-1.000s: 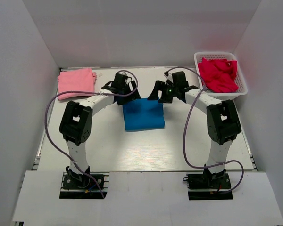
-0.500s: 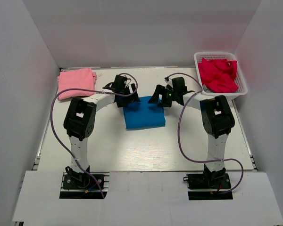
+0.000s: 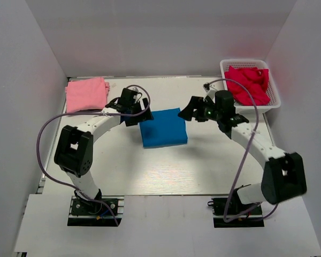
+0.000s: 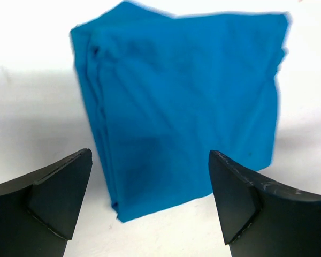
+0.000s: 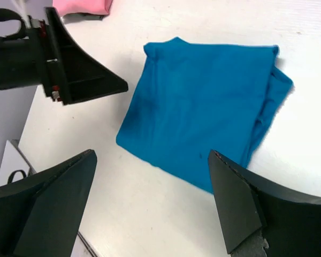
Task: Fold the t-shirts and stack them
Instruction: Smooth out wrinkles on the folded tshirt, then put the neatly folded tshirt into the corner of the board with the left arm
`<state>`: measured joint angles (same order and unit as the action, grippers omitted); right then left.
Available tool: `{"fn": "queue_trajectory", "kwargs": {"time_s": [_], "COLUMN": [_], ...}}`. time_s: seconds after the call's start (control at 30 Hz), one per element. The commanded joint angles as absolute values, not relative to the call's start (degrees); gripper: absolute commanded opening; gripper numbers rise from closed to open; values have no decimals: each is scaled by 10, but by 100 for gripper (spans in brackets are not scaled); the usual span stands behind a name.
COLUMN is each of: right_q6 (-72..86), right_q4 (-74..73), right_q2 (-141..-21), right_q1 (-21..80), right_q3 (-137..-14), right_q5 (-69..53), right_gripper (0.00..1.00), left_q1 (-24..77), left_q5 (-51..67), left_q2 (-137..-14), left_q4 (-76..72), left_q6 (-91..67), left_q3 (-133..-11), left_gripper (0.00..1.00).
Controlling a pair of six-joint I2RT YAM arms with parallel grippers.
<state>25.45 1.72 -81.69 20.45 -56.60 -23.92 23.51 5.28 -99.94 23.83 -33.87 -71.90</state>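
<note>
Both sides of the folded blue t-shirt [image 3: 162,128] are flanked: left gripper [image 3: 143,111] just left, right gripper [image 3: 188,111] just right, each spread wide, holding nothing.

The blue shirt [image 3: 163,127] was plain and bright, the pink shirt [image 3: 86,94] plain and pale. The basket [image 3: 257,108] was white, its cloth [image 3: 247,84] crimson. The table [image 3: 166,166] was white, the arms [image 3: 96,122] white with black joints.

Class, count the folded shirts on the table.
2: blue t-shirt at the centre, pink t-shirt at the far left. The red heap in the basket may hide others.
</note>
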Motion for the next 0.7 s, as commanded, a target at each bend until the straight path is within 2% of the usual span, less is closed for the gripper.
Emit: {"fn": "queue_trajectory", "kwargs": {"time_s": [0.0, 0.03, 0.27, 0.4, 0.5, 0.67], "right_q6": [249, 264, 265, 255, 251, 241], "right_q4": [-17, -24, -61, -95, -121, -146], "right_q2": [-751, -741, -649, -621, -589, -549], "right_q1": [206, 205, 205, 202, 202, 200], "right_q3": [-519, -510, -486, -473, -470, -468], "right_q5": [-195, -156, -165, -135, -77, 22], "right_gripper": [90, 90, 90, 90, 90, 90], "left_q1": [238, 238, 243, 243, 261, 284], "left_q5": [38, 38, 32, 40, -12, -70], "left_q2": [-996, -1001, -1065, -1097, -1102, -1115], "left_q4": [261, 256, 224, 202, 214, 219], "left_q6": [-354, -360, -366, -359, -359, -366], "left_q3": [-686, -679, -679, -679, -679, -692], "left_gripper": [100, 100, 100, 85, 63, 57]}}
